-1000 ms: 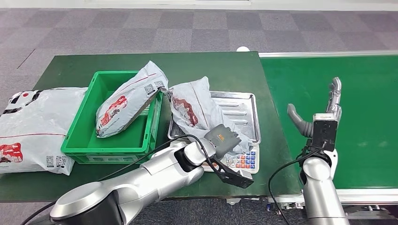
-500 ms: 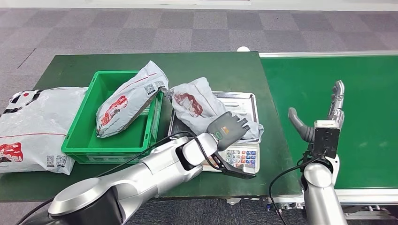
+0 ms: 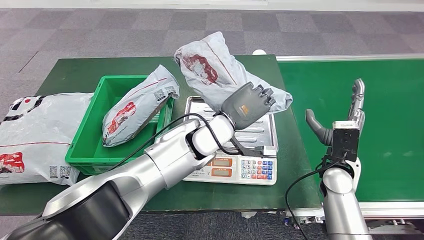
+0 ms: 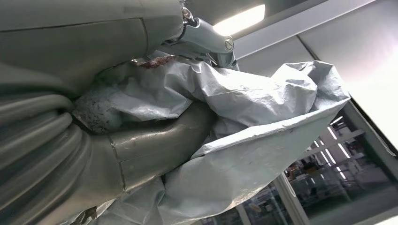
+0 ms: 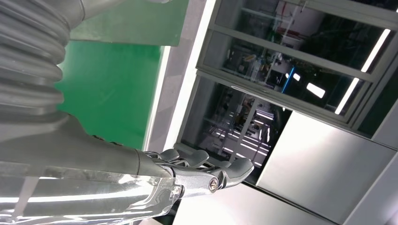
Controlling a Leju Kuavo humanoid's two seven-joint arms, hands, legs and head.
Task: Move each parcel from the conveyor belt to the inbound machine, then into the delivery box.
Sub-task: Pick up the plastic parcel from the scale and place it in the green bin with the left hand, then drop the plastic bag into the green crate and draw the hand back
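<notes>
My left hand grips a grey parcel with a red print and holds it in the air above the silver weighing scale. The same crumpled grey parcel wraps over my left hand in the left wrist view. A second grey parcel leans on the right wall of the green delivery box. My right hand stands open and upright over the near edge of the green conveyor belt, holding nothing; its fingers are spread in the right wrist view.
A large grey parcel lies on the green table to the left of the box. The scale's keypad faces me at the table's front. Grey carpet floor lies beyond the table.
My left hand has lifted the grey parcel off the scale's tray and raised it up and away from me. The tray now lies bare. My right hand has hardly moved.
</notes>
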